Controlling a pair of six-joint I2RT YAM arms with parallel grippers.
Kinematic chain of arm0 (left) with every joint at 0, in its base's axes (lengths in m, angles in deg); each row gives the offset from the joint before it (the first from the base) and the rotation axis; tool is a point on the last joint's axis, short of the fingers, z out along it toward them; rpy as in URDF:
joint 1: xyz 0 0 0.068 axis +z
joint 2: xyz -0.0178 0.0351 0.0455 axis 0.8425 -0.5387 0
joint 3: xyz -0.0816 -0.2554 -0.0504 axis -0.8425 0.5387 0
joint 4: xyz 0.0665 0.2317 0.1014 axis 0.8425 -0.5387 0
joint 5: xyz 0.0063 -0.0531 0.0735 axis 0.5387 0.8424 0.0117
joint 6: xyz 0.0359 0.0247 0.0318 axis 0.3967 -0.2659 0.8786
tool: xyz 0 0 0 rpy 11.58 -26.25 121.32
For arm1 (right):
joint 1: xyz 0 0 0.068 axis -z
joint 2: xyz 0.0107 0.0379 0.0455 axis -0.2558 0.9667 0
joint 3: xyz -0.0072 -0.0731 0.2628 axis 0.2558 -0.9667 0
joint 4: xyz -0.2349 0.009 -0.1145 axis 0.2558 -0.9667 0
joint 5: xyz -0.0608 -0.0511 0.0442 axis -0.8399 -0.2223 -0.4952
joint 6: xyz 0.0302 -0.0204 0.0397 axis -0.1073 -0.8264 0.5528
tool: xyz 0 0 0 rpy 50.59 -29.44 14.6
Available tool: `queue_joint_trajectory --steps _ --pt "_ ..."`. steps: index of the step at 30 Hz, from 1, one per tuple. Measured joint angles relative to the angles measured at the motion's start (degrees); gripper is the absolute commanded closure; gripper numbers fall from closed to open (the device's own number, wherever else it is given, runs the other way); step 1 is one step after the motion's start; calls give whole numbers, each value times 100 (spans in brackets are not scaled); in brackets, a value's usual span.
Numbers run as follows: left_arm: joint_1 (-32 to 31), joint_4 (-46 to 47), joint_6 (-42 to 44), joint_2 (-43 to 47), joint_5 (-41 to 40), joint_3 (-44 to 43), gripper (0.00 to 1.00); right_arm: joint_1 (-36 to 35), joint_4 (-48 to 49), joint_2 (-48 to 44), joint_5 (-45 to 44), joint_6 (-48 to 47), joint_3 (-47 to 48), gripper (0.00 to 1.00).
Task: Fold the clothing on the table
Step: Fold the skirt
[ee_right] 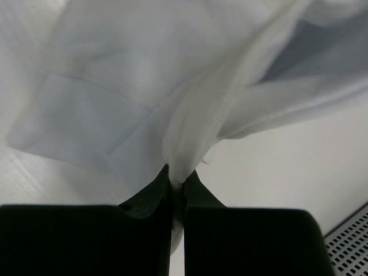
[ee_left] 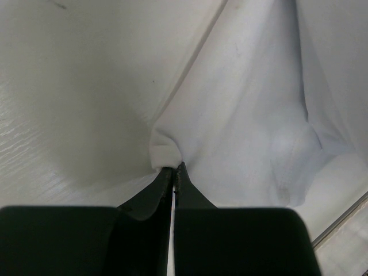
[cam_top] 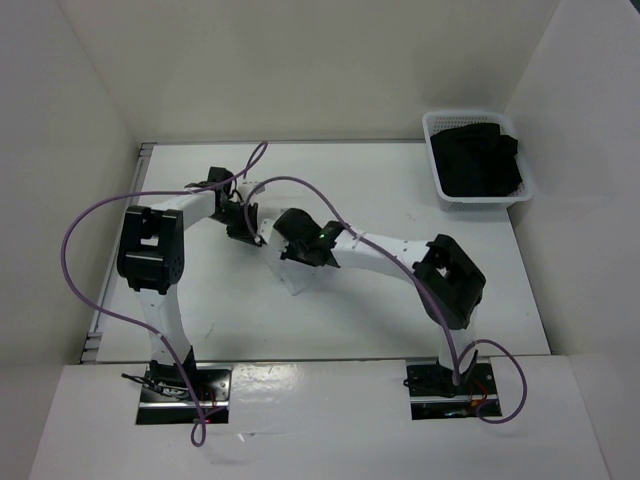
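Clothing: white garment. Left gripper pinches one corner; right gripper clamps a bunched fold. Hangs between both over the table. Step, judged: spreading. Next move calls for drawing the grips apart and laying it flat.

Both arms are reaching in toward the middle of the table, with the left gripper and right gripper sitting close together. White clothing is hanging just beneath them, faint against the white top, and they seem to be pinching it. A white slotted basket is sitting at the far right corner, holding a black garment. Purple cables are looping over the arms.
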Motion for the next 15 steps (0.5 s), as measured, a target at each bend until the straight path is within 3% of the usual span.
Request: queue_joint_trajectory --steps 9,15 --pt "0 0 4 -4 28 0 99 1849 160 -50 131 2 2 100" --pt "0 0 4 -4 33 0 99 1847 195 -68 125 -59 0 100"
